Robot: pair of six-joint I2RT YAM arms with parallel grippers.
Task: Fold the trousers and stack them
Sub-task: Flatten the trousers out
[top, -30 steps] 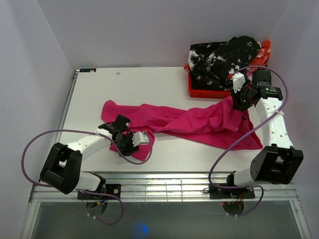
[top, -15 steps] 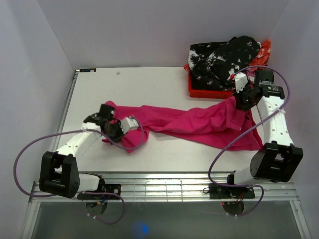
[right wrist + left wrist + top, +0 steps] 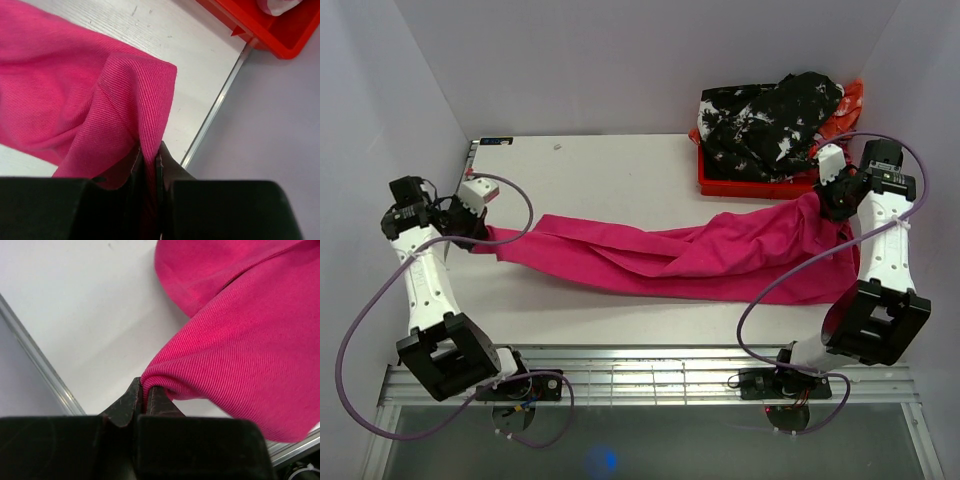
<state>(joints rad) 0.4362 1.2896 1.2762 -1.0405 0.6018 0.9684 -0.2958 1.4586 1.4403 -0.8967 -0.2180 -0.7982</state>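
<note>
A robotics lab test cell: a white tabletop (image 3: 620, 170) boxed in by plain white walls (image 3: 620, 60), with a cabled left arm (image 3: 420, 280) and right arm (image 3: 880, 250) bolted to an aluminium rail (image 3: 650, 372) at its near edge.

The right pincer (image 3: 149, 156) sits at the bottom of the frame, its dark fingers (image 3: 168, 167) pressed together on a fold of the pink trousers (image 3: 75, 100). The ribbed cloth rises from the jaws to a squared corner and spreads away to the left over the white desk (image 3: 190, 55). A metal rail (image 3: 220, 97) marks the desk's edge, running diagonally, with a grey wall (image 3: 265, 130) beyond it. A red crate (image 3: 280, 32) fills the top right corner (a scrap of pale cloth shows inside it).
</note>
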